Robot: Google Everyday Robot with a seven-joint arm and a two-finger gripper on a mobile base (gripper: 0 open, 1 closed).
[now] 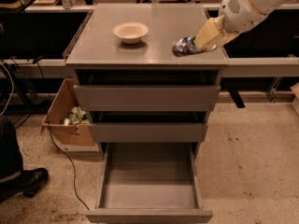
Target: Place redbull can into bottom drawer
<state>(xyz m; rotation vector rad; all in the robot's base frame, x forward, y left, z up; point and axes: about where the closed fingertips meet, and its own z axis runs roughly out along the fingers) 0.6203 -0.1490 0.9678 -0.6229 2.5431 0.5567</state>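
Observation:
The redbull can (183,46) is silver and blue and is held tilted above the right front of the grey cabinet top (140,50). My gripper (202,40), with cream fingers, reaches in from the upper right and is shut on the can, holding it clear of the surface. The bottom drawer (149,183) is pulled out wide open below, and its plain grey inside holds nothing. The two shallower drawers above it stand slightly ajar.
A cream round bowl (131,31) sits at the middle left of the cabinet top. A cardboard box (65,120) with rubbish stands on the floor to the left. A person's shoe (23,181) and a cable lie at the lower left. A bench runs behind the cabinet.

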